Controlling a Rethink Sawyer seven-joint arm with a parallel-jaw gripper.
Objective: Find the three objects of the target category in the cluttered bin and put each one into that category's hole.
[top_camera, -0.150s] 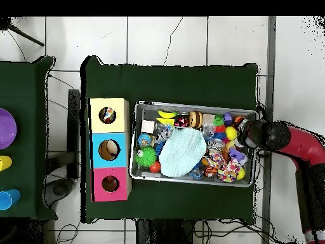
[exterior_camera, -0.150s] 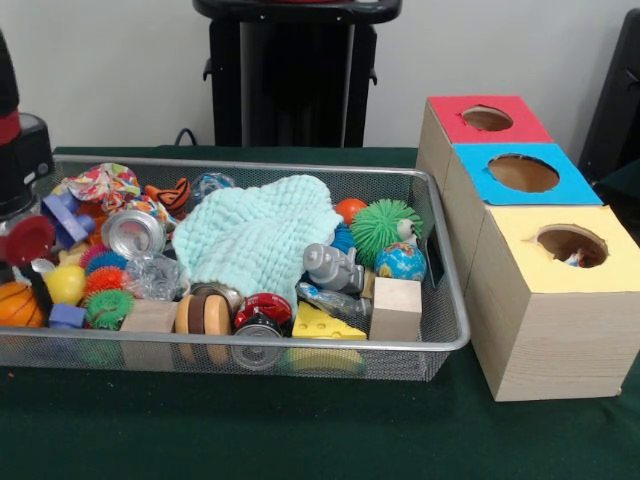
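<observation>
A green-covered worktop (exterior_camera, -0.150s: 300,430) carries the wire bin (exterior_camera, -0.150s: 455,330) and three boxes (exterior_camera, -0.150s: 545,300). The arm (top_camera, -0.150s: 279,136) hovers at the bin's end; I cannot tell whether its jaws are apart. Toys crowd beyond them, partly under a cloth (exterior_camera, -0.150s: 255,235).

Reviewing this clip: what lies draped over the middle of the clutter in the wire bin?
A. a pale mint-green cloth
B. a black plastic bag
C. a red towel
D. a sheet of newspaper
A: a pale mint-green cloth lies spread over the toys in the middle of the wire bin, and the overhead view shows it too.
</observation>
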